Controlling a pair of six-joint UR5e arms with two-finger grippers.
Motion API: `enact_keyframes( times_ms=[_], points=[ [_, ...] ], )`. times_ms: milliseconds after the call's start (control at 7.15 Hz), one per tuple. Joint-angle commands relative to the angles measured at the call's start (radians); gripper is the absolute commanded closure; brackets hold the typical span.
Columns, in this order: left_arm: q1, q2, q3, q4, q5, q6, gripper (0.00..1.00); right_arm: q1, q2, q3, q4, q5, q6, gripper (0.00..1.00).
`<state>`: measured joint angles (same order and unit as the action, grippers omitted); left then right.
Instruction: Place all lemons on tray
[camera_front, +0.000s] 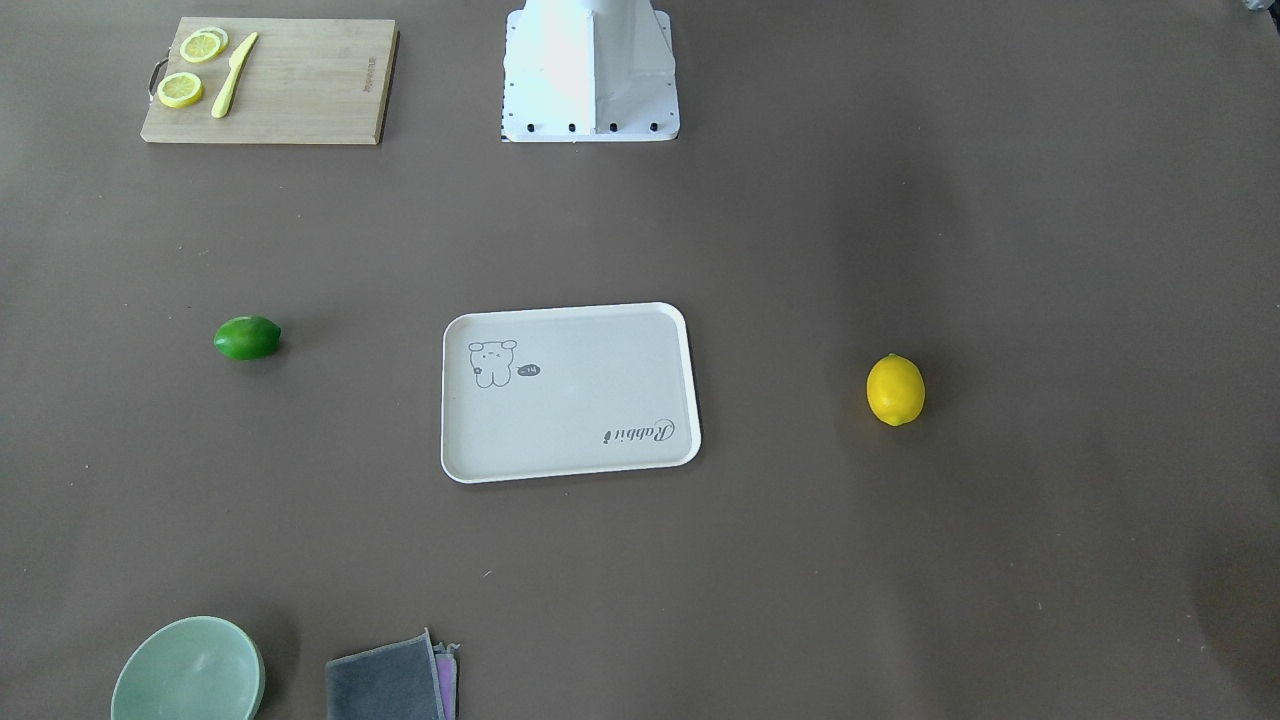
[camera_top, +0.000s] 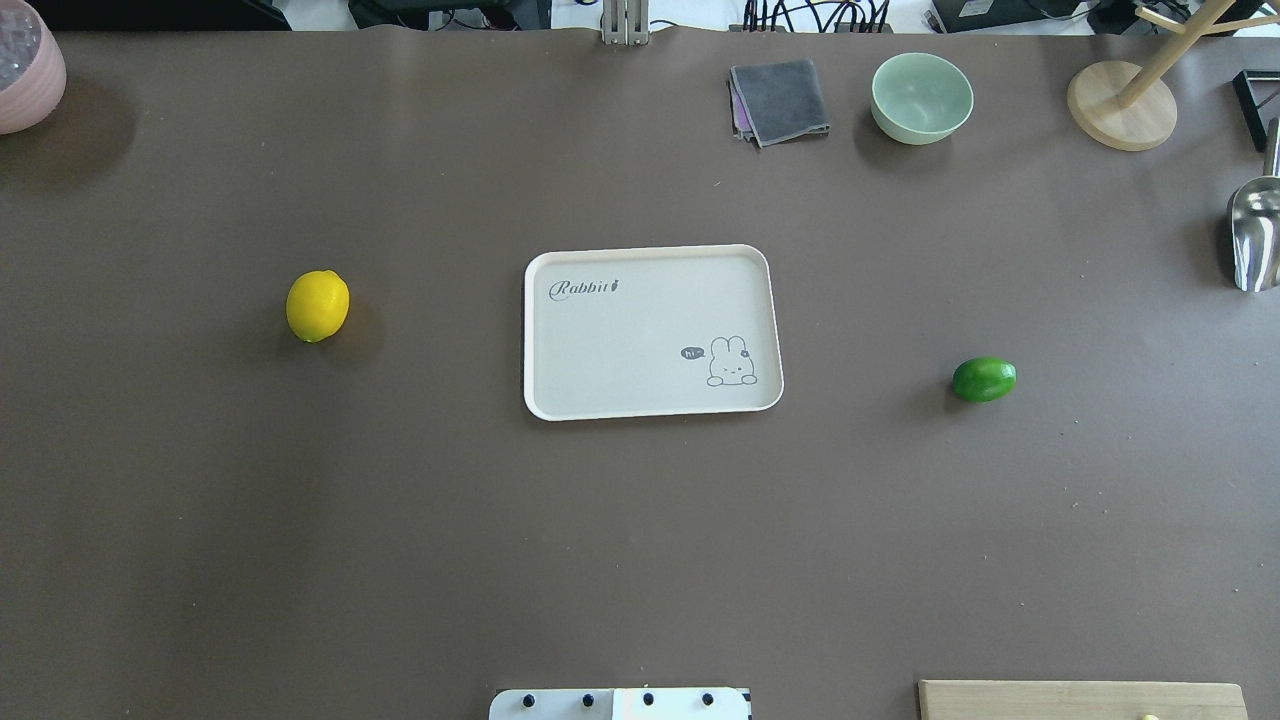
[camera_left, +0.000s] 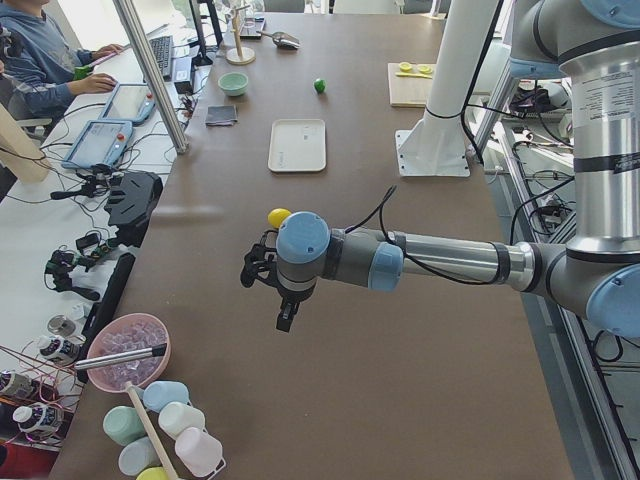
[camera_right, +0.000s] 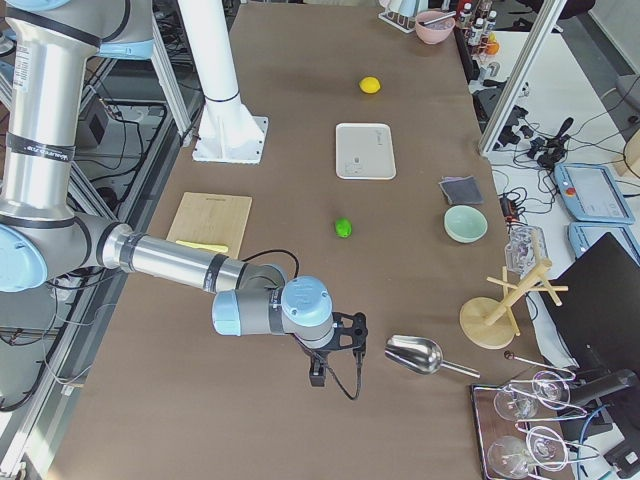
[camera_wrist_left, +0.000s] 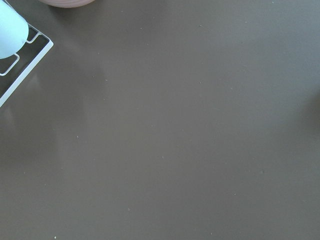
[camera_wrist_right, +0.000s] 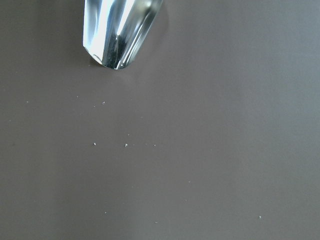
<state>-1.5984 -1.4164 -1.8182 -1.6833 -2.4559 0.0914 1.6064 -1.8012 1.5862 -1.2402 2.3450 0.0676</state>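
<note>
The off-white tray lies flat at the table's middle with nothing on it. The yellow lemon rests on the table to its left in the overhead view. The green lemon rests on the table to its right. Both lie well apart from the tray. My left gripper hovers over the table's left end, beyond the yellow lemon. My right gripper hovers over the right end beside a metal scoop, beyond the green lemon. I cannot tell whether either gripper is open or shut.
A wooden cutting board with lemon slices and a yellow knife lies near the robot base. A green bowl, a grey cloth, a wooden stand and a pink bowl stand along the far edge.
</note>
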Motion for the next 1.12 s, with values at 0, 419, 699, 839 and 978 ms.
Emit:
enact_keyframes(
  times_ms=[0,419,699,839,978],
  points=[
    [0.006,0.004,-0.006,-0.034,0.0,-0.001,0.02,0.001,-0.001,0.003,-0.001,0.0,-0.002,0.0],
    [0.011,0.031,0.023,-0.097,0.0,-0.002,0.02,0.0,0.002,0.0,-0.001,0.0,0.0,0.0],
    [0.006,0.033,0.022,-0.114,0.0,-0.001,0.02,0.0,0.005,-0.005,-0.001,-0.003,0.001,0.0],
    [0.015,0.028,0.031,-0.127,0.029,-0.007,0.02,0.0,0.009,-0.011,-0.001,-0.001,0.001,0.0],
    [0.014,0.031,0.037,-0.16,0.029,-0.012,0.02,0.0,0.002,-0.005,0.001,0.002,0.0,0.0]
  ],
)
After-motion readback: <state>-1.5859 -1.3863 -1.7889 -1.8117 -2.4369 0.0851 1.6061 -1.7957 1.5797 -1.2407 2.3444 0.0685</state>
